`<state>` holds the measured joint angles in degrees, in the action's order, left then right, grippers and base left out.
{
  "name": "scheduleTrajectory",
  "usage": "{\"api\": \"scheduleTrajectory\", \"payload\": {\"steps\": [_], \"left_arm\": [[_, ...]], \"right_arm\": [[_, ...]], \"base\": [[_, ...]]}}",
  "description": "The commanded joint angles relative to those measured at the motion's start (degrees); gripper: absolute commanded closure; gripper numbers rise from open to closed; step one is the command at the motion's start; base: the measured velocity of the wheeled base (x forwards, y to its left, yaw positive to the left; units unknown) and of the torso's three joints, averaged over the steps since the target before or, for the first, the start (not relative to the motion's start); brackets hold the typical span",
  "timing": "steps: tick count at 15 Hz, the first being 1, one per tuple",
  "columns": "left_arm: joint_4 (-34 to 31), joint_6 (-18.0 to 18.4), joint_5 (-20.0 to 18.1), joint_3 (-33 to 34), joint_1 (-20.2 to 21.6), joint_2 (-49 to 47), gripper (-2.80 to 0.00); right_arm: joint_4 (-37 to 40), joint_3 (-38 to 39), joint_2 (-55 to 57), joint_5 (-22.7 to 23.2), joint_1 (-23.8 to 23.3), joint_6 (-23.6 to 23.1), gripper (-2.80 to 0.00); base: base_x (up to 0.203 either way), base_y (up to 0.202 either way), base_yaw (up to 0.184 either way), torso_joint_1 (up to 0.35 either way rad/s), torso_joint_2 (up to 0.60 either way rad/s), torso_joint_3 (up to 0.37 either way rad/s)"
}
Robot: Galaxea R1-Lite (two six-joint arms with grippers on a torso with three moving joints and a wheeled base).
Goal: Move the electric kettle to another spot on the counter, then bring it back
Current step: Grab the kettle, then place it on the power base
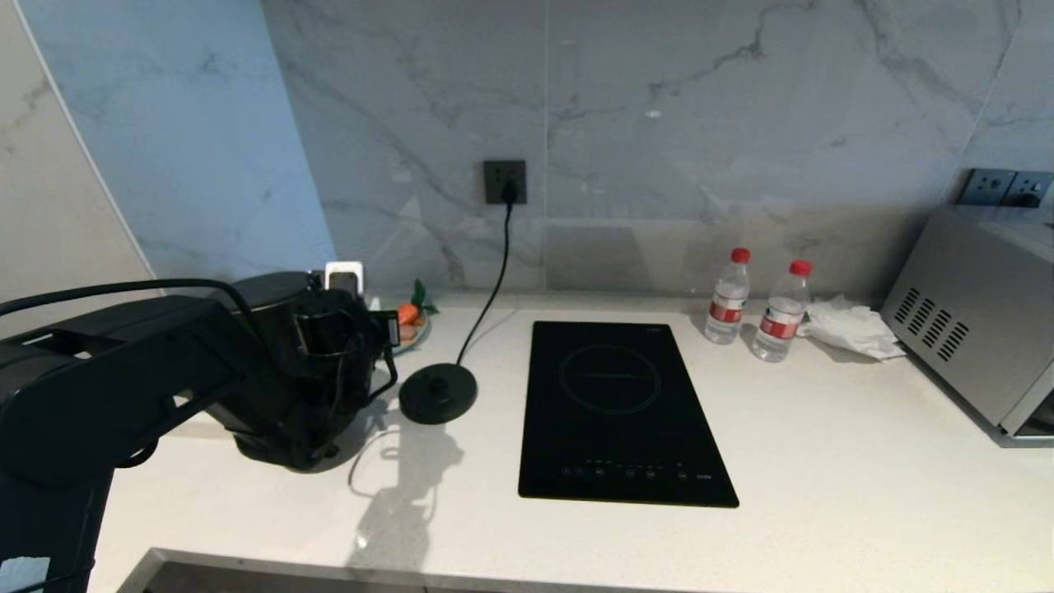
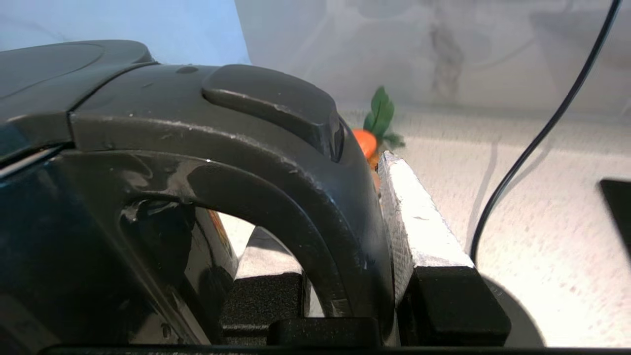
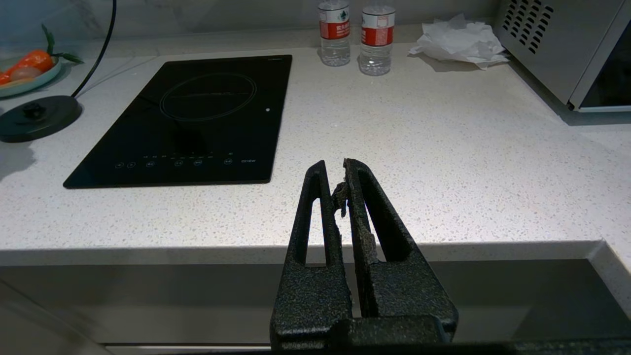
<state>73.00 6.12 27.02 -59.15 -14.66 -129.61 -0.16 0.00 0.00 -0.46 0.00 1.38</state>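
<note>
One glossy black electric kettle [image 1: 276,371], flat matte lid, off its base disc [image 1: 438,393].
Left gripper [image 2: 345,256] clamped on loop handle [image 2: 296,197]; kettle at disc's nine o'clock on counter [image 1: 823,461]; right gripper [image 3: 342,190] shut, empty.

The glossy black electric kettle [image 1: 276,387] with its flat lid and loop handle stands upright at the left of the white speckled counter [image 1: 823,461].

Glossy black kettle [image 1: 276,371], white speckled counter [image 1: 823,461], black hob [image 1: 622,408], grey-veined marble wall [image 1: 659,123], red-capped bottles [image 1: 728,296].
</note>
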Motion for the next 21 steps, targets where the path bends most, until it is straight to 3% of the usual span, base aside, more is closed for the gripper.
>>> {"api": "scheduleTrajectory", "payload": {"steps": [1,10,16,21], "left_arm": [[0.4,0.0,0.4,0.0,-1.5,1.7,0.0],[0.4,-0.1,3.7,-1.2,-9.9,0.3,0.0],[-0.1,0.0,8.2,-11.5,-12.5,-5.1,0.0],[-4.7,0.2,8.6,-17.3,-16.3,-6.3,0.0]], "right_arm": [[0.0,0.0,0.1,0.0,0.0,0.0,0.0],[0.0,0.0,0.1,0.0,0.0,0.0,0.0],[0.0,0.0,0.1,0.0,-0.1,0.0,0.0],[0.0,0.0,0.1,0.0,-0.1,0.0,0.0]], "base": [[0.0,0.0,0.0,0.0,0.0,0.0],[0.0,0.0,0.0,0.0,0.0,0.0],[0.0,0.0,0.0,0.0,0.0,0.0],[0.0,0.0,0.0,0.0,0.0,0.0]]}}
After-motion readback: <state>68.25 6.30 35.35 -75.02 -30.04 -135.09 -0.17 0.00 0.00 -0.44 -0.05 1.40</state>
